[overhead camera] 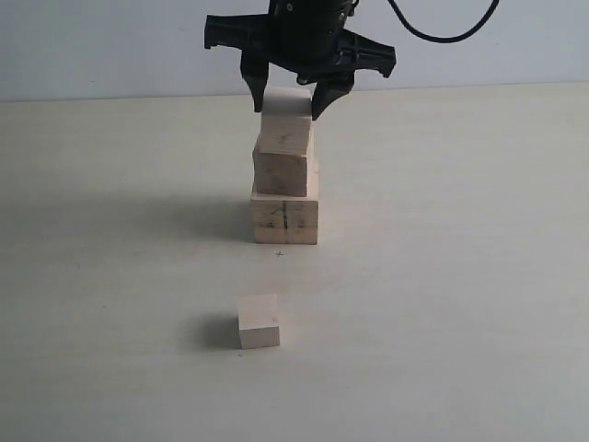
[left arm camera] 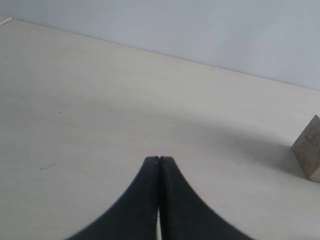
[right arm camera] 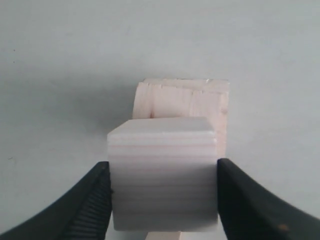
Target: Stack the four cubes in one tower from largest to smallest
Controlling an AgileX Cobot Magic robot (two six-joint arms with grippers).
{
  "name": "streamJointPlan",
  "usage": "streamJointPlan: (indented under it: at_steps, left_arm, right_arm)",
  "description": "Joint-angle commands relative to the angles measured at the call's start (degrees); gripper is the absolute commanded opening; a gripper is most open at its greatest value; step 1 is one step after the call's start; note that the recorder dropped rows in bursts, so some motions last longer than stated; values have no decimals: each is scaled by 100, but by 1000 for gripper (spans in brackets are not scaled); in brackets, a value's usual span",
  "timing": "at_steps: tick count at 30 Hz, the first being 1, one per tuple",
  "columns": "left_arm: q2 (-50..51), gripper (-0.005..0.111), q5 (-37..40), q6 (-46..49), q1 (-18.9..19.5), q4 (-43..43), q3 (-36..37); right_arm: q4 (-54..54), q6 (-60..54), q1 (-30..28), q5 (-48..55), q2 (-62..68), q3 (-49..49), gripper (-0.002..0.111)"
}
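Exterior view alone: the tower is shown whole at the centre of the frame. The largest cube is set at the base, with a dark line on its front face. The second cube is placed on it, and the third cube on top, shifted slightly to the right.
Loose cube: the smallest cube is seen alone on the table, lower centre, well apart from the tower.
Right wrist view alone: the third cube is shown close up, with a black finger laid against each side. Part of a lower cube is seen beyond it; which one cannot be told.
Left wrist view alone: the left gripper is shown only here. One cube corner is cut off at the right edge; which cube cannot be told.
Surface: a pale cream, matt table is seen, with soft shadows cast to the left of the tower and of the smallest cube.
Room: a plain pale grey-blue wall is seen behind.
Right arm pose: the right gripper is hung from the top centre and pointed down, astride the third cube. A black cable is looped at the upper right.
Left arm pose: it is held low, pointed along the table.
Right end effector: it is clamped on the third cube.
Left end effector: the fingertips are pressed together, with nothing held.
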Motion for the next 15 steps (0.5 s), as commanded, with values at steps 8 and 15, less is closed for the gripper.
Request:
streamJointPlan:
  at_steps: [8, 15]
  left_arm:
    - [-31, 0, -60, -37, -30, 8, -12]
    - [-31, 0, -60, -37, -30, 8, -12]
  right_arm:
    - [-97, 256, -17, -404, -69, 20, 35]
    - [-163, 256, -17, -189, 12, 20, 35]
